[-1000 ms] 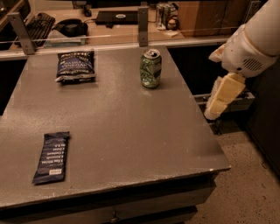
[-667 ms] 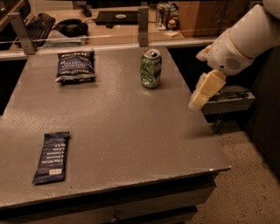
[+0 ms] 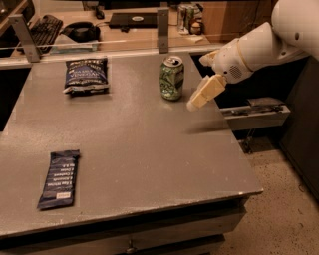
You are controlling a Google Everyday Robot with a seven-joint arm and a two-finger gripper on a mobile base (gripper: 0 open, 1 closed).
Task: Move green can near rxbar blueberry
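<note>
The green can (image 3: 171, 78) stands upright at the back of the grey table (image 3: 134, 144), right of centre. The rxbar blueberry (image 3: 59, 178), a flat navy wrapper with white text, lies near the table's front left. My gripper (image 3: 197, 101) hangs above the table just right of the can, a short gap away and not touching it. It holds nothing.
A puffy blue chip bag (image 3: 86, 75) lies at the back left of the table. Behind the table are a rail with posts (image 3: 162, 23), a keyboard (image 3: 44, 30) and small cans (image 3: 186, 12). The table's right edge drops to the floor (image 3: 279, 199).
My arm and gripper have swung left from beyond the table's right edge to over the table, close to the can's right side. The can and the bar have not moved.
</note>
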